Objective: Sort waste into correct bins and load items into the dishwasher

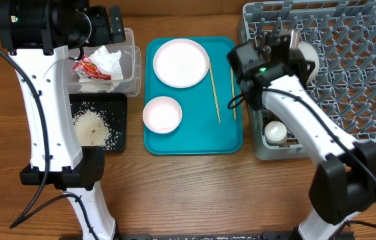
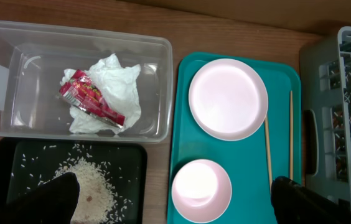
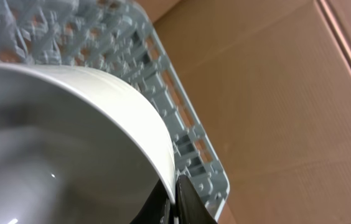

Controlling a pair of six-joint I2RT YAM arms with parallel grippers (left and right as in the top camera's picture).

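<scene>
White bowl [image 3: 70,130], cropped, in right claw [image 3: 176,200]

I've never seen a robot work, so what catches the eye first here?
The bright teal tray sits mid-table, carrying a white plate, a small dish and two chopsticks. To its right, the right pincer pinches a white bowl by its rim at the big grey rack.

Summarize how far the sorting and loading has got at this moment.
Done: the napkin and red wrapper lie in the clear tub, rice sits on the black tray, and the cup stands in the rack. In hand: the right hand pinches the bowl by its rim at the rack. Left: the plate, small dish and both chopsticks lie on the teal tray.
</scene>
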